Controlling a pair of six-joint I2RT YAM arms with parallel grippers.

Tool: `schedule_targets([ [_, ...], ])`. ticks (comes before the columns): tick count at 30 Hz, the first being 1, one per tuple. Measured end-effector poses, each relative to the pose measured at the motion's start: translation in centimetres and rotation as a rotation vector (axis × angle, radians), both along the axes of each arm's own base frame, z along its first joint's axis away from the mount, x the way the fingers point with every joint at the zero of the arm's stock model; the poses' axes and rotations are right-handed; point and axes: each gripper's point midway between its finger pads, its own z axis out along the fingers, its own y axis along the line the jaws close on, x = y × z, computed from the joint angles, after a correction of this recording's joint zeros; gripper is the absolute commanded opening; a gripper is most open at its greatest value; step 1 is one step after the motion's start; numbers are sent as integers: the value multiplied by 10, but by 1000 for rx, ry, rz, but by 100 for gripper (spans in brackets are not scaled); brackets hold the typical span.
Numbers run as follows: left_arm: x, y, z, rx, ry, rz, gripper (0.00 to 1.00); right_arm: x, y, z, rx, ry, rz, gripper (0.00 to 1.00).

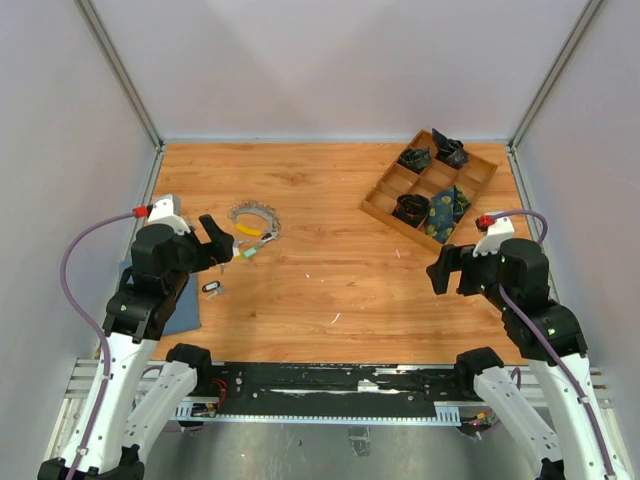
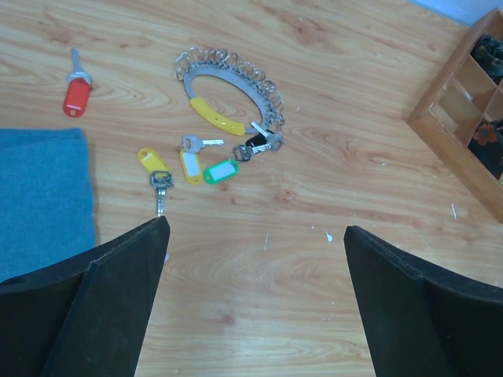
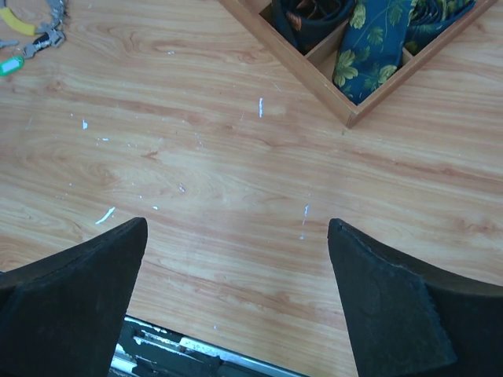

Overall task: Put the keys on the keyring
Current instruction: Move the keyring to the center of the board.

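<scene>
While left hand (image 2: 255,228) and right hand (image 3: 237,226) gape empty, keyring (image 2: 214,115) cropped at right-wrist edge, keys (image 2: 191,166) indistinct overhead.

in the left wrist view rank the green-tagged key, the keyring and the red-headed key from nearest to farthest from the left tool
1. green-tagged key: just ahead of the left tool, slightly left.
2. keyring: farther ahead, beyond that key.
3. red-headed key: far off at the upper left, alone.
</scene>
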Motion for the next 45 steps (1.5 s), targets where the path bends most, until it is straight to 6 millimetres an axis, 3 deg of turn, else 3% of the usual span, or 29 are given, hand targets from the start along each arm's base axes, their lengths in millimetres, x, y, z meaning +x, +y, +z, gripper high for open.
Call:
schedule_targets([
  [8,5,4,8,7,-40,19,100,8,-3,18,8,-52,-27,98],
  [13,9,3,10,7,-51,17,100,15,-7,17,-14,-26,-57,98],
  [18,27,-8,7,-13,-39,-20,100,18,-7,7,-34,43,-64,98],
  [25,73,-36,-34,-34,115,-111,96,7,-5,-25,-20,169,-78,98],
  [28,84,-48,-55,-15,185,-138,97,1,-5,-38,-17,208,-83,99],
  [34,96,-77,-82,23,242,-225,100,-3,4,-39,22,226,-46,99],
  [41,114,-80,-127,84,343,-250,100,-9,20,-38,75,252,34,99],
  [45,127,-80,-139,121,365,-255,100,-12,26,-36,99,251,65,99],
])
